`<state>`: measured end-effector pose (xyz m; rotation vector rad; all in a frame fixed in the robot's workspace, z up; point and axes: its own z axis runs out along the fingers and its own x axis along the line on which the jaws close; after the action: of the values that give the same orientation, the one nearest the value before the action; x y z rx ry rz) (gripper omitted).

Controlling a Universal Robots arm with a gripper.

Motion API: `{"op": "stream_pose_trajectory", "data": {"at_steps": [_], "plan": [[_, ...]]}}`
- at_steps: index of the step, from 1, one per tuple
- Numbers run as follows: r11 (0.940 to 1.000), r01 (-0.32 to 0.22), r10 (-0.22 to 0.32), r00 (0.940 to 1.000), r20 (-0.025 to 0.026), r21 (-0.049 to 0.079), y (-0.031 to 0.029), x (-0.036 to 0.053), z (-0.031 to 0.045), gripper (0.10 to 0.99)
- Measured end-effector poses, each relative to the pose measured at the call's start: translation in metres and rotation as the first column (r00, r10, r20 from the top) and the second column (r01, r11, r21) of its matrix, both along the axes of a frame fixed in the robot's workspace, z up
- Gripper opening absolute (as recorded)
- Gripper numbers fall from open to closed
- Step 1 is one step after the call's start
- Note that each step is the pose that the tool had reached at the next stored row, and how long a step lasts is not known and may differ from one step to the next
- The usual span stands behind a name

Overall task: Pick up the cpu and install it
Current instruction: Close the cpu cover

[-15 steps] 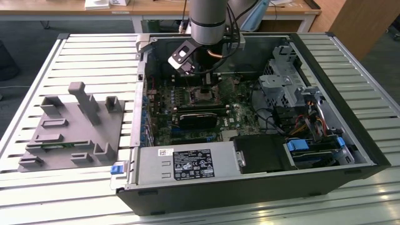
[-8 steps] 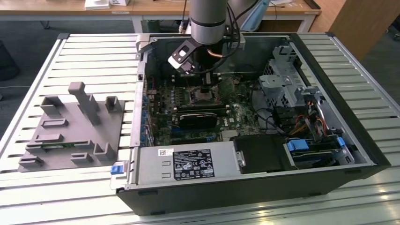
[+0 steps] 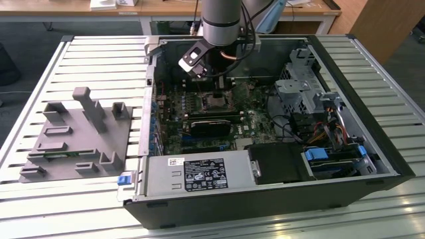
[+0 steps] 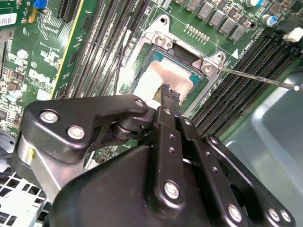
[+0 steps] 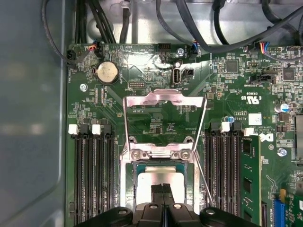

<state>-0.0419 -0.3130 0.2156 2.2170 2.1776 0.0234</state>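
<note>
cpu [image 5: 147, 182] in socket [image 5: 161, 153]; pincer [image 5: 163, 188] overhead; memory slots [image 5: 92, 175] flanking

Printed label [image 3: 206, 175] on power supply [image 3: 240, 173]

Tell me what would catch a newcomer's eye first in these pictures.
The arm reaching down into the open case in the exterior view's middle stands out first. In both wrist views its shut gripper hangs right over the shiny cpu lying in the socket, whose metal cover is flipped open. A gray fixture sits on the exterior view's left.
</note>
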Motion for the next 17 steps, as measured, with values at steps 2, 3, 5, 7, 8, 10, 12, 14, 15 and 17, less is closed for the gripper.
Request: {"op": "stream_pose_trajectory", "data": {"at_steps": [2, 3, 5, 7, 8, 10, 12, 14, 15, 17], "plan": [[1.0, 0.0, 0.0, 1.0, 0.0, 0.0, 0.0, 0.0, 0.0018, 0.106], [1.0, 0.0, 0.0, 1.0, 0.0, 0.0, 0.0, 0.0, 0.0028, 0.106], [1.0, 0.0, 0.0, 1.0, -0.0001, 0.0, 0.0, 0.0, 0.0042, 0.106], [1.0, 0.0, 0.0, 1.0, 0.0, 0.0, 0.0, 0.0, 0.0059, 0.106], [1.0, 0.0, 0.0, 1.0, 0.0, 0.0, 0.0, 0.0, 0.0067, 0.106], [1.0, 0.0, 0.0, 1.0, 0.0001, 0.0, 0.0, 0.0, 0.0073, 0.106], [1.0, 0.0, 0.0, 1.0, 0.0, 0.0, 0.0, 0.0, 0.008, 0.106], [1.0, 0.0, 0.0, 1.0, 0.0001, 0.0, 0.0, 0.0, 0.0083, 0.106], [1.0, 0.0, 0.0, 1.0, -0.0001, 0.0, 0.0, 0.0, 0.0087, 0.106], [1.0, 0.0, 0.0, 1.0, 0.0, 0.0, 0.0, 0.0, 0.0097, 0.106]]}}
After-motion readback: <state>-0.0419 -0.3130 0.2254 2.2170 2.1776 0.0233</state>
